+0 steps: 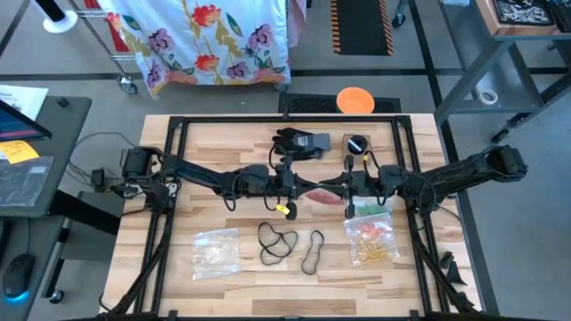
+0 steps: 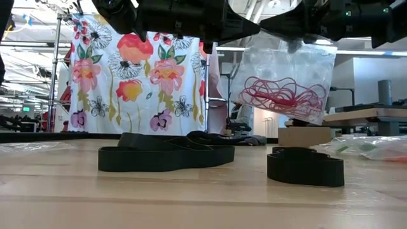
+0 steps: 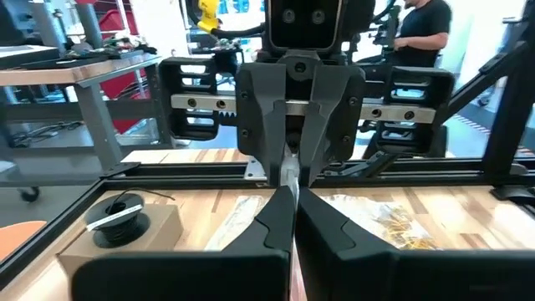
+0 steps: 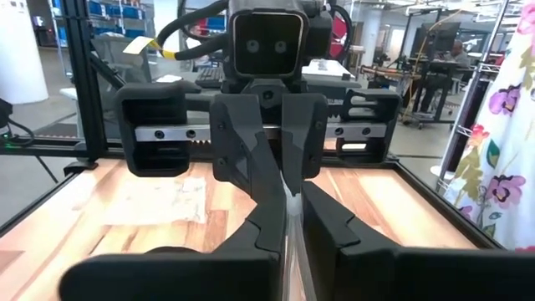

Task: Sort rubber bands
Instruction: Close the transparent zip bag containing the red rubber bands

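A clear plastic bag with red rubber bands in it hangs over the middle of the table. My left gripper comes from the left and my right gripper from the right; they meet tip to tip, both shut on the bag's top. Two black rubber bands lie flat on the wood in front of them. A bag of yellowish bands lies near left, and a bag of orange, yellow and green bands lies near right. My left gripper pinches the bag's upper edge between its two fingers, level, from the table's left. The bag hangs below the fingers, clear of the table. My right gripper pinches the same upper edge between its two fingers, level, from the table's right, facing the left gripper. The bag hangs below, its lower end off the wood.
A black glove and a small box with a black roll on it sit at the far side. A black frame runs round the tabletop. An orange disc lies beyond the far edge.
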Robot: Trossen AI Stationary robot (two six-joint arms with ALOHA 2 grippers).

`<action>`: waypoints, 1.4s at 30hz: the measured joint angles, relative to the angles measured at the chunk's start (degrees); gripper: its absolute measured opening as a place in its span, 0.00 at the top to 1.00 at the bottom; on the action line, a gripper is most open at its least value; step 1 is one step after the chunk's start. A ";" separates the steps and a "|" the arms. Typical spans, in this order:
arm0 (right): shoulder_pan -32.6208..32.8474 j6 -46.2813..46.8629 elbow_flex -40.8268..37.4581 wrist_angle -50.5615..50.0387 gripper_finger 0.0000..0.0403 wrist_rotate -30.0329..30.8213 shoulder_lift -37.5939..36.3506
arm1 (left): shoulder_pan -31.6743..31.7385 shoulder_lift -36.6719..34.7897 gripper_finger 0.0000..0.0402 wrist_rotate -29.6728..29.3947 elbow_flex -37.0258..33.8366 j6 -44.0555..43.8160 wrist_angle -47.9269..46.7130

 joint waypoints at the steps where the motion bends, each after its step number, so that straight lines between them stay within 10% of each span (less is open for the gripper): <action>1: 0.00 0.00 0.00 -0.02 0.94 0.11 0.00 | -0.07 -0.10 1.00 -0.49 0.00 0.19 -0.22; 21: 0.02 0.20 -0.07 -4.00 0.96 0.50 -3.02 | -5.11 -6.94 1.00 -18.32 0.06 7.30 -11.01; 31: -0.02 0.18 -0.09 -5.00 0.96 0.74 -3.58 | -5.20 -6.73 0.99 -12.33 0.04 8.67 -11.64; 42: -0.04 0.13 -0.09 -4.94 0.96 0.72 -3.58 | -4.94 -6.67 0.68 -12.93 0.04 16.74 -11.14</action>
